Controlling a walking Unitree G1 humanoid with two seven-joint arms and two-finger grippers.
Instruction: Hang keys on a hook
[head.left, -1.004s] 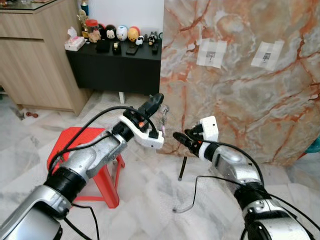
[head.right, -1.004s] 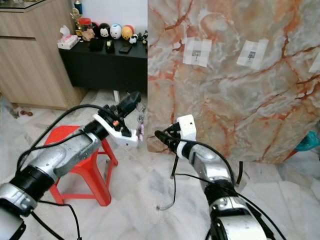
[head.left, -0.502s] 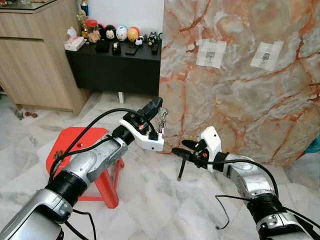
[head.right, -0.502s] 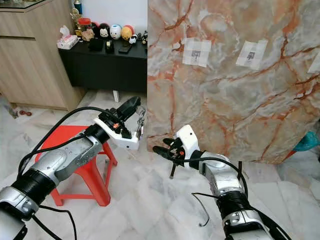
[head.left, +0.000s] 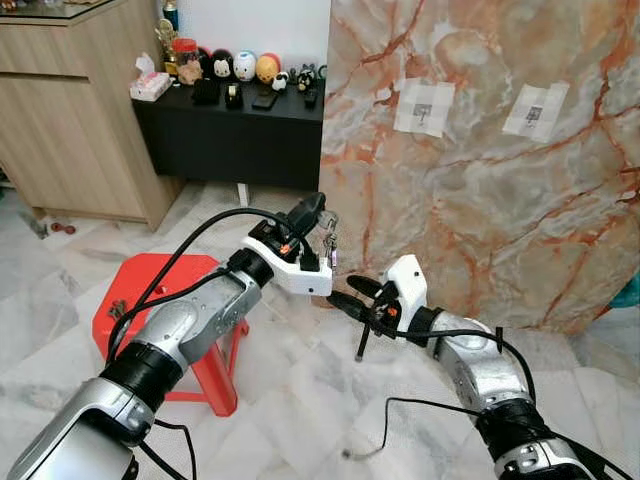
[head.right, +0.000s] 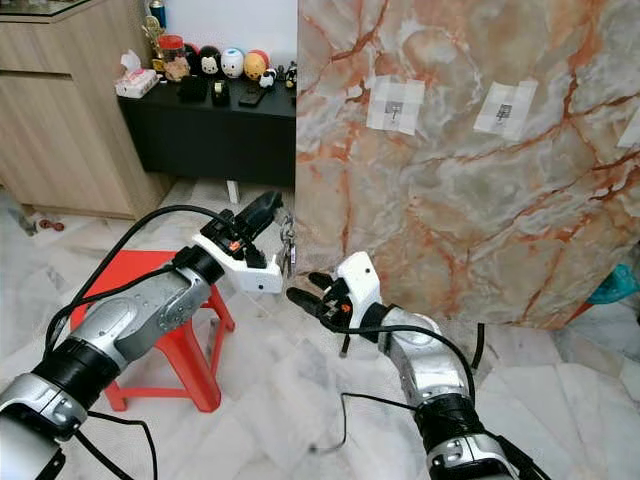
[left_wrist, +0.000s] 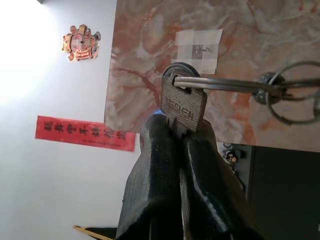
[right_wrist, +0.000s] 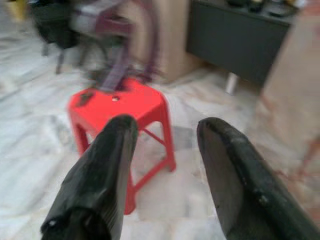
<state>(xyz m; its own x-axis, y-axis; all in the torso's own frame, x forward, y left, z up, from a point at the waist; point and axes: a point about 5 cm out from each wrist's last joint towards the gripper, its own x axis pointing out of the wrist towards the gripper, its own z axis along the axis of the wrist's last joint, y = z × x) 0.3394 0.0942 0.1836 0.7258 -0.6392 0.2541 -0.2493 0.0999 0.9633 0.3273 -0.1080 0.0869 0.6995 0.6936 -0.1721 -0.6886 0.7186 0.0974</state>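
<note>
Before the big marble slab (head.left: 480, 170), which leans upright on the pale marble floor (head.left: 300, 400), the left gripper (head.left: 316, 213) is raised with its fingers (left_wrist: 165, 165) clenched on the blade of a key (left_wrist: 183, 106). From that key a ring (left_wrist: 292, 92) and the rest of the keys (head.left: 328, 238) dangle just beside the slab's left edge. Two white paper patches (head.left: 424, 106) are stuck high on the slab, and the hooks on them are too small to make out. Below and to the right, the right gripper (head.left: 352, 297) reaches toward the left one, its fingers (right_wrist: 105, 165) spread apart and holding nothing; they point toward a red plastic stool (right_wrist: 122, 107) that stands on the floor under the left arm. Behind, a low black cabinet (head.left: 230, 135) carries a row of small figurines (head.left: 243, 66) and a tissue box (head.left: 150, 85), next to a wooden cupboard (head.left: 70, 110).
</note>
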